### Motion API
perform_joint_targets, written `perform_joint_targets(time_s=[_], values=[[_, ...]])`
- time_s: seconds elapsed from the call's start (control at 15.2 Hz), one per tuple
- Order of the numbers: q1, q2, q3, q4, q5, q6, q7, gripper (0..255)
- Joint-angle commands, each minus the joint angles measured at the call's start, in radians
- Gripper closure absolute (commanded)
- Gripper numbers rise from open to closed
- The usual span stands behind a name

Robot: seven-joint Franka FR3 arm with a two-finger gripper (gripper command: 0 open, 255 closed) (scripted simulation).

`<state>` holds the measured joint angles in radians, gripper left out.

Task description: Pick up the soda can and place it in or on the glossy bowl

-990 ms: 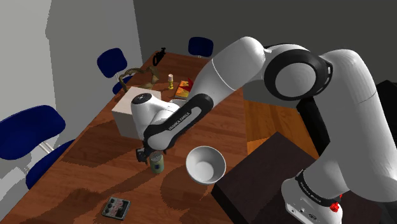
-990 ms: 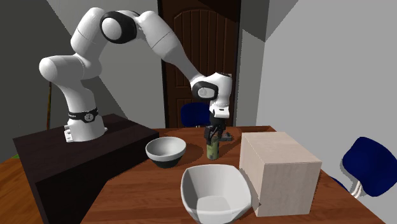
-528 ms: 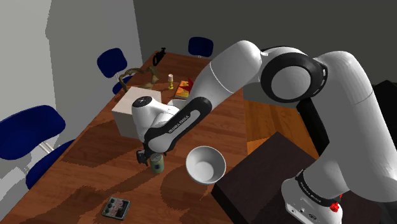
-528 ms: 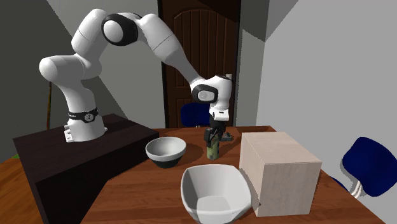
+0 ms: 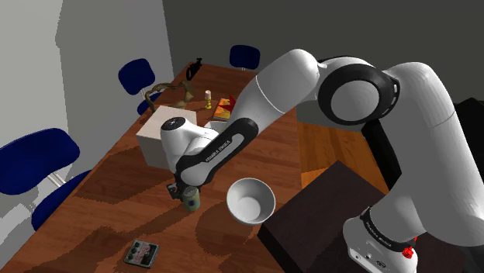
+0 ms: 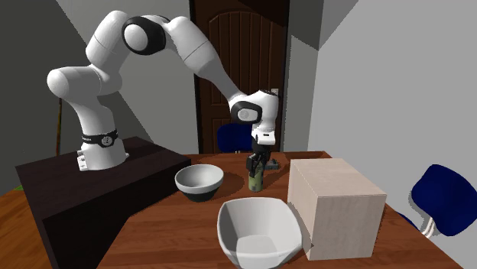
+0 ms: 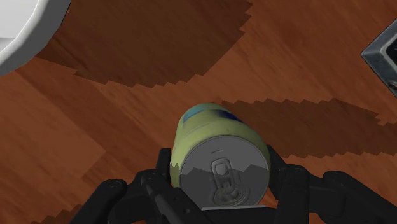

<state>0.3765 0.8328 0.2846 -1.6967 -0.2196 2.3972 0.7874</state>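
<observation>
We see the soda can [image 7: 216,137] clamped between the fingers of the gripper [image 7: 219,164], one pressed on each side near its top. It is pale yellow-green with a blue patch and grey lid, standing upright on the wooden table [image 7: 127,89] near the glossy bowl [image 5: 250,200], long axis vertical

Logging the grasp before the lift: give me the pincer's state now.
Pincer: shut on the soda can.
</observation>
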Motion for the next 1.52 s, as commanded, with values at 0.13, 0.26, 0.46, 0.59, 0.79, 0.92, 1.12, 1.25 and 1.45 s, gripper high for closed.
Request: perform_joint_targets(time_s=[0.13, 0.26, 0.46, 0.59, 0.79, 0.92, 1.12, 1.25, 1.45], values=[[0.0, 0.002, 0.0, 0.001, 0.0, 0.0, -0.001, 255], [-0.002, -0.01, 0.002, -0.005, 0.002, -0.007, 0.0, 255], [-0.008, -0.043, 0.011, -0.016, 0.009, -0.028, -0.003, 255], [-0.012, -0.064, 0.016, -0.023, 0.014, -0.042, -0.004, 255], [-0.018, -0.095, 0.024, -0.031, 0.022, -0.065, -0.007, 255], [-0.022, -0.116, 0.029, -0.036, 0.028, -0.081, -0.009, 255], [-0.028, -0.145, 0.037, -0.04, 0.036, -0.106, -0.012, 255], [-0.032, -0.164, 0.042, -0.043, 0.041, -0.123, -0.014, 255], [-0.037, -0.192, 0.049, -0.044, 0.05, -0.149, -0.018, 255]])
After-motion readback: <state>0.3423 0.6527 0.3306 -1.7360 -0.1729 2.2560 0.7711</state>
